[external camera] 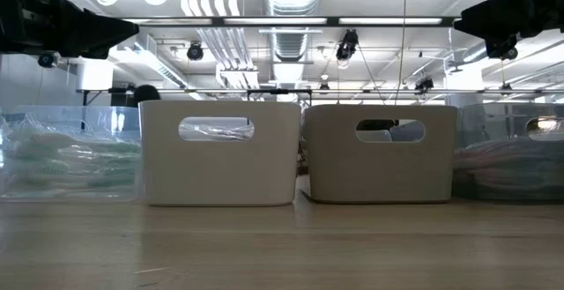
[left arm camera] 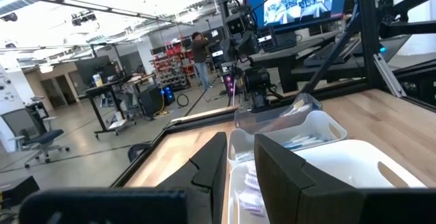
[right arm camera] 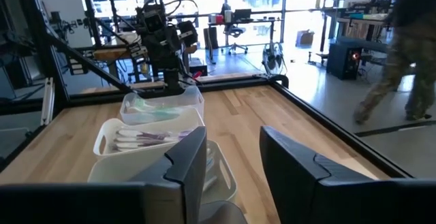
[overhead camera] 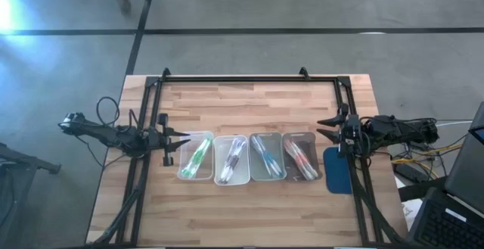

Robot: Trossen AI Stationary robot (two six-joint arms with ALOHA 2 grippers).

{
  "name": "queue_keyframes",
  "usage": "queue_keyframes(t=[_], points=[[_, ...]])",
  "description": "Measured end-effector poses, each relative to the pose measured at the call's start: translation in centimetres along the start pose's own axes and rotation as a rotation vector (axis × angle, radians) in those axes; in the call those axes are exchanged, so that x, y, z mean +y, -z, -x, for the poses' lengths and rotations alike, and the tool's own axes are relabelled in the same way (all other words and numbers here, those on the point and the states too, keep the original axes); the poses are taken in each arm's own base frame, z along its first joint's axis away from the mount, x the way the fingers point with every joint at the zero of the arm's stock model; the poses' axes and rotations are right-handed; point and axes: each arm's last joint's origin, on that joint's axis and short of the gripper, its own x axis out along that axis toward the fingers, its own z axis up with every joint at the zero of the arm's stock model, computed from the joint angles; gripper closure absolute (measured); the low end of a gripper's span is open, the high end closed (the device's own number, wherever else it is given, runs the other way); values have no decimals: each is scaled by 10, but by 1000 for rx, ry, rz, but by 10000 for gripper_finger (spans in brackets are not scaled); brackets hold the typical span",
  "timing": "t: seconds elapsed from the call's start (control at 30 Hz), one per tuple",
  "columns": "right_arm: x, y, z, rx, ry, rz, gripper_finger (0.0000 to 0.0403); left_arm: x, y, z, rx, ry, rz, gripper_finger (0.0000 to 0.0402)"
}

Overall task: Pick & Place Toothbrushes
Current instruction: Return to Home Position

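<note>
Four trays stand side by side in a row across the table's middle. In them lie the toothbrushes: green ones in the clear tray at the left, purple ones, blue ones, and red ones in the dark tray at the right. My left gripper hovers level at the row's left end, above the clear tray's far corner, open by a narrow gap with nothing in it. My right gripper hovers level just beyond the row's right end, open and empty.
A blue flat pad lies right of the dark tray, under my right arm. A black frame runs along the table's far edge and down both sides. Bare wood lies before and behind the trays. A person walks in the room beyond.
</note>
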Motion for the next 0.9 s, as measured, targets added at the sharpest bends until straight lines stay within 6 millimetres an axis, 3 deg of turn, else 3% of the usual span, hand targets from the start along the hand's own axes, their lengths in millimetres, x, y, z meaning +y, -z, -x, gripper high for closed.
queue_keyframes(t=[0.47, 0.9], points=[[0, 1, -1, 6, -1, 2, 237, 0, 1, 0, 11, 5, 56, 321], [6, 9, -16, 134, 1, 52, 211, 0, 1, 0, 11, 5, 56, 321]])
